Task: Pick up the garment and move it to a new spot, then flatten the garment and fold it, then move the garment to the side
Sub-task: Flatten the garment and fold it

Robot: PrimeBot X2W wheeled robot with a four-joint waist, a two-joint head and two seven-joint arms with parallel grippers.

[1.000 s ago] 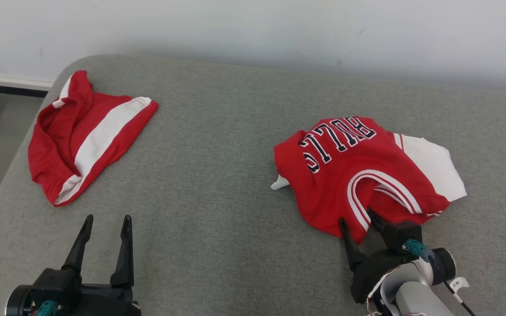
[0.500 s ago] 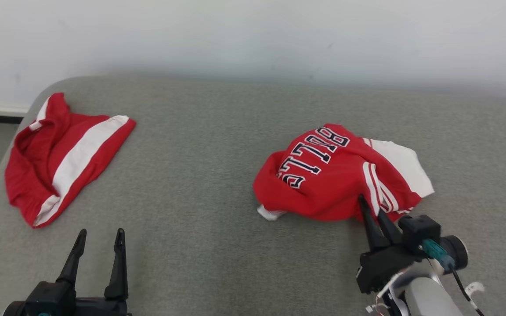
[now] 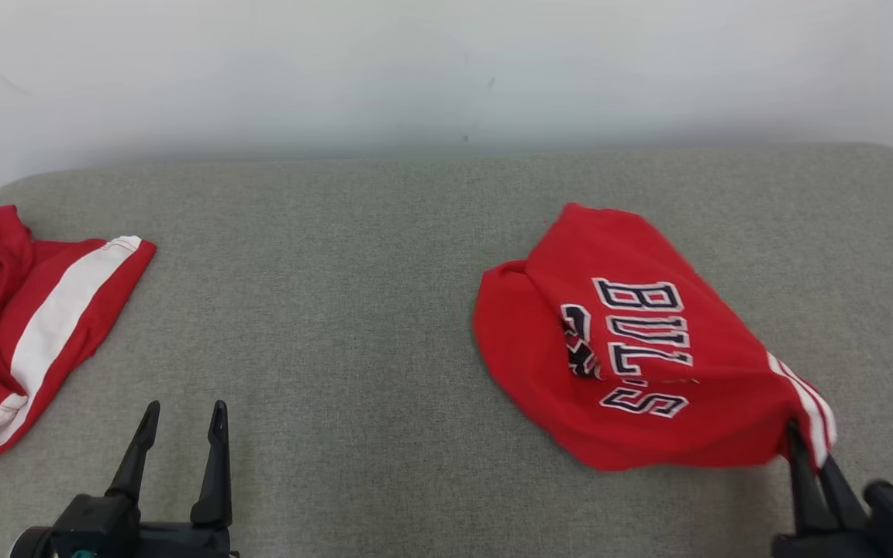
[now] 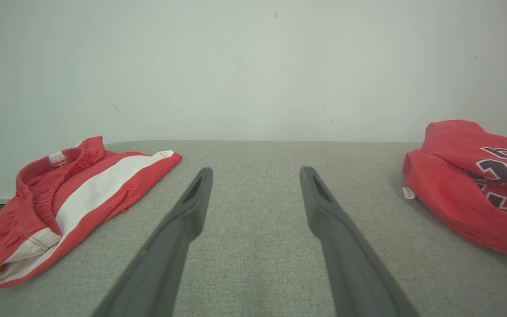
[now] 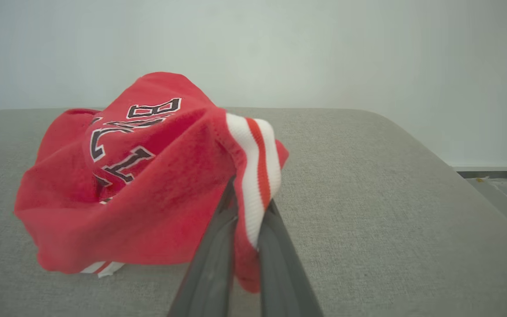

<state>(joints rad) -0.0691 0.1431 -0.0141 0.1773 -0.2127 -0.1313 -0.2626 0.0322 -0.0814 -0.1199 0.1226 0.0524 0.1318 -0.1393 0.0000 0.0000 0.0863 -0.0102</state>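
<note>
Jersey (image 3: pixel 632 349) trim, the white-and-red striped edge, is pinched between the two fingers of the right gripper (image 3: pixel 807 457), which are closed almost together on the cloth at the lower right of the head view. From that raised edge the red cloth slopes away in a bunched heap, "BULLS" in dark, white-edged letters on top. Its far part rests on the right half of the grey tabletop (image 3: pixel 338 310), and a small white tag shows at its near left edge in the left wrist view.

The left gripper (image 3: pixel 187 407) sits low at the lower left, fingers spread apart with nothing between them, over bare tabletop and well apart from the jersey.

Red shorts (image 3: pixel 36 325) with a white stripe lie crumpled at the tabletop's far left edge. A pale wall (image 3: pixel 446 70) stands behind.
</note>
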